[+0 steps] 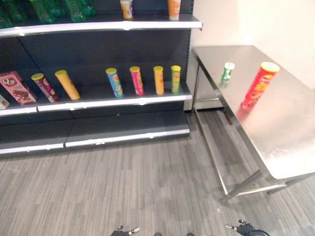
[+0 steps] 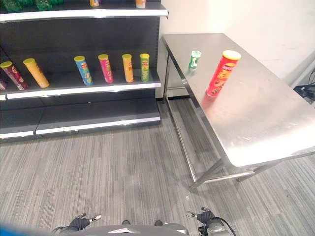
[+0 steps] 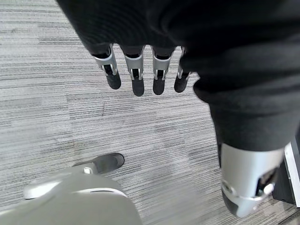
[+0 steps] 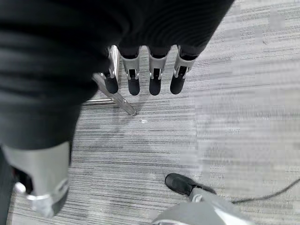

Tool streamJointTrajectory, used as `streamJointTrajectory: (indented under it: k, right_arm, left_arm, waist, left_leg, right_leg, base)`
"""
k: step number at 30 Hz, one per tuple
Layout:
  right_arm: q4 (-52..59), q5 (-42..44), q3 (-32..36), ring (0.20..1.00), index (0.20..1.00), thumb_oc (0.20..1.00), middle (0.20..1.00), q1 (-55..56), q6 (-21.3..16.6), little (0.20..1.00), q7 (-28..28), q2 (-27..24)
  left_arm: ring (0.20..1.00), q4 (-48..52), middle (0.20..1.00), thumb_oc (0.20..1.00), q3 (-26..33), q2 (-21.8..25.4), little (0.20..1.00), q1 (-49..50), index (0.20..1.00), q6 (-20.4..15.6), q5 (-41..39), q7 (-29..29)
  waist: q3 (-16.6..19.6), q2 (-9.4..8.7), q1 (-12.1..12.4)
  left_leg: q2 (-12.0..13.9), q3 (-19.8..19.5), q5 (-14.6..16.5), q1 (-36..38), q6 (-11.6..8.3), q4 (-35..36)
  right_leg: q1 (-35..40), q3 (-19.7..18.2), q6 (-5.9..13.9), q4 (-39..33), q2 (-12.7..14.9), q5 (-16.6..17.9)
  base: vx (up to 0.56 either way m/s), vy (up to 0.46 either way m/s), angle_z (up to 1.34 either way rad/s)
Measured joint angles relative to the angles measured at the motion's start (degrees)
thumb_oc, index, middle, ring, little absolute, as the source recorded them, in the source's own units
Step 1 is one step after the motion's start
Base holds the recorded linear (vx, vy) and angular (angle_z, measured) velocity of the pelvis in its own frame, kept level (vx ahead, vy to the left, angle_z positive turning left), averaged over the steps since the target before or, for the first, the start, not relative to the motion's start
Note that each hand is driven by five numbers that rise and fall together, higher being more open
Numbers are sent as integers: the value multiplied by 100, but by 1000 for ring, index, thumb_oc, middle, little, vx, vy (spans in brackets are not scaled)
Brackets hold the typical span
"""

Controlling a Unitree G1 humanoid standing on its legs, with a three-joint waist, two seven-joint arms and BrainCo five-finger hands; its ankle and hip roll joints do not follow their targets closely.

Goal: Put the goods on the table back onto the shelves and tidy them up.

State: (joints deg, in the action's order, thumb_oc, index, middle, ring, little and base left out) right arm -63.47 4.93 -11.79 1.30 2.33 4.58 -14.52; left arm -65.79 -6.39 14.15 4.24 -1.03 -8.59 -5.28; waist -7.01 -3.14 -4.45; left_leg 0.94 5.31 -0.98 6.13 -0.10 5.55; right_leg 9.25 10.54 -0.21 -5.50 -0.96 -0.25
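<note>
A tall red chip can [image 1: 259,84] with a yellow lid stands on the steel table [image 1: 290,132], and a short green can [image 1: 227,73] stands farther back near the table's left edge. Both are upright and untouched. My left hand [image 1: 124,231] hangs low at the bottom edge of the eye views, its fingers [image 3: 136,75] straight over the floor and empty. My right hand [image 1: 244,228] also hangs low near the table's front leg, with relaxed fingers [image 4: 154,77] holding nothing.
A dark shelf unit [image 1: 123,102] stands left of the table. Its middle shelf carries several chip cans: green [image 1: 175,79], orange [image 1: 158,80], pink [image 1: 137,80], blue [image 1: 114,82], yellow [image 1: 67,84], plus a pink box [image 1: 17,87]. Green bottles [image 1: 49,10] sit on the top shelf. Grey floor lies between.
</note>
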Motion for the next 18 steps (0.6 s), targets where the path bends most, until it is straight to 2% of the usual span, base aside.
streamJointTrajectory:
  k: [3, 5, 6, 7, 8, 9, 10, 12, 13, 14, 15, 16, 17, 18]
  right_arm:
    - [-1, -1, -5, 1000, 1000, 1000, 1000, 0, 0, 1000, -3, -12]
    - [1, 0, -35, 1000, 1000, 1000, 1000, -24, -5, 1000, -8, -9]
    - [2, 1, -63, 1000, 1000, 1000, 1000, -41, -5, 1000, -12, -7]
    - [13, 2, -61, 1000, 1000, 1000, 1000, -55, -13, 1000, -10, -8]
    - [-43, 2, -35, 1000, 1000, 1000, 1000, -140, 15, 1000, -2, -27]
    - [-36, 1, -20, 1000, 1000, 1000, 1000, -173, 11, 1000, 2, -34]
    - [-57, 2, -19, 1000, 1000, 1000, 1000, -222, 8, 1000, 10, -1]
    - [-68, 1, -55, 1000, 1000, 1000, 1000, -286, 9, 1000, 6, 29]
    - [-146, -3, -116, 1000, 1000, 1000, 1000, -448, -1, 1000, 7, -30]
    - [-164, -23, -180, 1000, 1000, 1000, 1000, -491, -4, 1000, 8, -61]
    - [-183, -40, -181, 1000, 1000, 1000, 1000, -497, -1, 1000, 7, -77]
    - [-232, -55, -181, 1000, 1000, 1000, 1000, -508, -7, 1000, 12, -85]
    - [-309, -59, -175, 1000, 1000, 1000, 1000, -527, -7, 1000, 11, -84]
    - [-309, -62, -169, 1000, 1000, 1000, 1000, -501, -9, 1000, 9, -82]
  left_arm:
    - [1000, -33, 1000, 1000, 3, 13, 1000, 5, 1000, 0, -19, 1]
    - [1000, -32, 1000, 1000, 17, 60, 1000, -37, 1000, -10, -33, 1]
    - [1000, -21, 1000, 1000, 48, 96, 1000, -116, 1000, -22, -35, 1]
    - [1000, 62, 1000, 1000, 137, 109, 1000, -341, 1000, -39, -134, -1]
    - [1000, -18, 1000, 1000, 239, 89, 1000, -602, 1000, -41, -317, -2]
    - [1000, -33, 1000, 1000, 285, 100, 1000, -556, 1000, -42, -425, -6]
    - [1000, -29, 1000, 1000, 525, 53, 1000, -387, 1000, -66, -708, -46]
    - [1000, -159, 1000, 1000, 628, -47, 1000, -393, 1000, -110, -936, -127]
    - [1000, -258, 1000, 1000, 622, -157, 1000, -380, 1000, -97, -938, -148]
    - [1000, -257, 1000, 1000, 602, -172, 1000, -370, 1000, -97, -942, -167]
    - [1000, -252, 1000, 1000, 600, -176, 1000, -368, 1000, -103, -946, -177]
    - [1000, -264, 1000, 1000, 612, -170, 1000, -348, 1000, -109, -945, -211]
    - [1000, -257, 1000, 1000, 674, -171, 1000, -321, 1000, -115, -945, -231]
    - [1000, -255, 1000, 1000, 671, -171, 1000, -283, 1000, -122, -944, -231]
  waist:
    - [-10, -18, 18]
    - [-77, -29, 59]
    - [-148, -105, 93]
    - [-285, -246, 137]
    - [-749, -450, 331]
    - [-801, -445, 366]
    - [-889, -292, 384]
    - [-906, -280, 639]
    - [-1005, 0, 654]
    - [-1023, 85, 649]
    - [-1032, 130, 702]
    - [-1042, 110, 809]
    - [-997, 172, 841]
    - [-957, 141, 856]
  left_leg:
    - [15, -88, -20, -70, -74, -59]
    - [36, -177, 54, -461, -201, -491]
    - [38, -303, 105, -723, -279, -844]
    - [-7, -489, 234, -1227, -434, -1724]
    - [-48, -641, 183, -2020, -615, -3236]
    - [76, -651, 179, -2153, -614, -3433]
    - [413, -698, 107, -2357, -677, -3382]
    - [657, -679, -79, -2069, -752, -1292]
    - [914, -762, -304, -2028, -820, -63]
    - [1022, -737, -378, -2102, -956, 21]
    - [1065, -725, -409, -2109, -1004, 21]
    - [1099, -640, -458, -2065, -1027, 17]
    - [1099, -374, -476, -1950, -1000, 16]
    - [1076, -371, -508, -1865, -957, 15]
  right_leg:
    - [-33, 33, -24, 8, -39, -26]
    - [-210, 59, -41, 70, -93, -84]
    - [-262, 37, -72, 66, -110, -114]
    - [-380, 86, -240, 119, -48, -83]
    - [-241, 301, -458, 96, 77, -16]
    - [-190, 297, -511, 117, 43, -40]
    - [-50, 299, -461, 40, -56, -151]
    - [-83, 120, -392, -34, -85, -185]
    - [-63, 11, -377, -41, -247, -180]
    - [-59, -60, -369, -31, -294, -185]
    - [-49, -162, -366, -18, -309, -188]
    - [-13, -342, -340, -39, -301, -205]
    - [37, -522, -243, -39, -260, -259]
    - [54, -666, -201, -35, -217, -294]
  base:
    - [-79, -123, 11]
    - [-153, -228, 28]
    - [-60, -177, 49]
    - [65, -89, 76]
    - [260, -91, 62]
    - [491, -9, 55]
    - [570, 59, 9]
    - [391, 72, -25]
    - [396, 95, -25]
    - [516, 167, -17]
    - [396, 189, -41]
    - [389, 228, -77]
    - [405, 253, -92]
    - [419, 263, -85]
